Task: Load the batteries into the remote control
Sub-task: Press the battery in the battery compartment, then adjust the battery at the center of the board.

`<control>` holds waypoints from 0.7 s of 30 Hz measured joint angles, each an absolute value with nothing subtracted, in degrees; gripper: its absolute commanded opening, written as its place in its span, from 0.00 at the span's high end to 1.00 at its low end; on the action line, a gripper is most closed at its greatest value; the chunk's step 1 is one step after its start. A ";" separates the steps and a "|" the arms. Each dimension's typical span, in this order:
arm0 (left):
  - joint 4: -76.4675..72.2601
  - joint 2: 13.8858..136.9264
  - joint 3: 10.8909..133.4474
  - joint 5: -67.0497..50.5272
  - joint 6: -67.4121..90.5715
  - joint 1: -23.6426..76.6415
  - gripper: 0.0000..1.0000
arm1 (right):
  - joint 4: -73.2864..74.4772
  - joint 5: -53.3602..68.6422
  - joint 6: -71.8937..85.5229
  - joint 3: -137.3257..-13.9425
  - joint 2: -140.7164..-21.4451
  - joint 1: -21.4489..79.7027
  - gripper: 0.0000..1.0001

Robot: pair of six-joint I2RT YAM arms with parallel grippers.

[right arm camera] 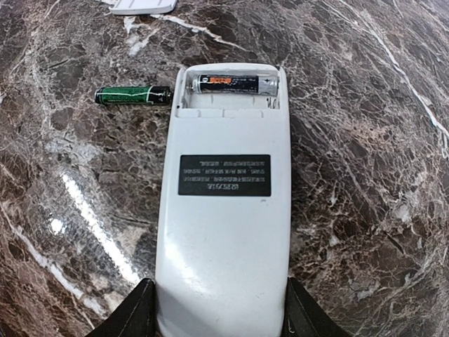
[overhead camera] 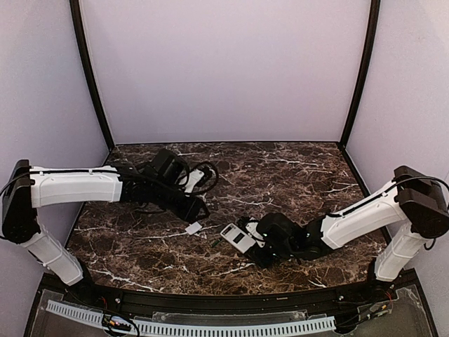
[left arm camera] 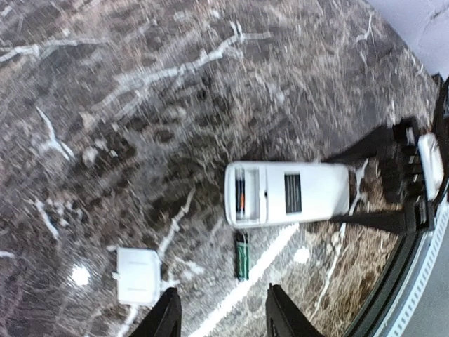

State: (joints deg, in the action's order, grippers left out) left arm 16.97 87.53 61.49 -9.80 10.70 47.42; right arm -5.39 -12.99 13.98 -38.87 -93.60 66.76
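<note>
High rear camera overlooks the table (overhead camera: pixel 295 168); both close wrist cameras look down, sharing the remote control (left arm camera: pixel 316 193).

White remote control (right arm camera: pixel 223 239), black label (right arm camera: pixel 224 175); green battery (right arm camera: pixel 133 95); brown white-veined marble table (right arm camera: pixel 365 140).

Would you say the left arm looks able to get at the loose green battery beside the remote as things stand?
Probably yes: the left gripper hangs open just short of the green battery, nothing between them, though it lies close beside the remote control.

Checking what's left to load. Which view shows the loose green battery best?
Right wrist: the loose battery lies sharp and close, beside the open remote control. Left wrist shows it smaller, blurred; top external, barely a speck.
</note>
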 measured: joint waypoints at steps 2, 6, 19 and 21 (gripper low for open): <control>18.00 87.99 59.37 -9.98 10.66 48.97 0.60 | -4.91 -12.64 13.98 -38.39 -92.95 66.39 1.00; 18.72 89.89 57.98 -10.35 10.72 52.03 0.61 | -4.34 -11.42 14.04 -36.80 -91.18 65.17 1.00; 20.01 98.72 59.72 -8.03 10.66 54.85 0.63 | -3.38 -10.22 16.10 -34.79 -88.68 63.92 1.00; 20.38 99.98 61.34 -7.33 10.66 55.31 0.64 | -3.18 -9.96 16.62 -34.65 -88.47 63.59 1.00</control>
State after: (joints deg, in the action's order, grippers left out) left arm 20.38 99.98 61.34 -7.33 10.66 55.31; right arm -3.18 -9.96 16.62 -34.65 -88.47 63.59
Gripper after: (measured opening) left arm 0.379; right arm 0.540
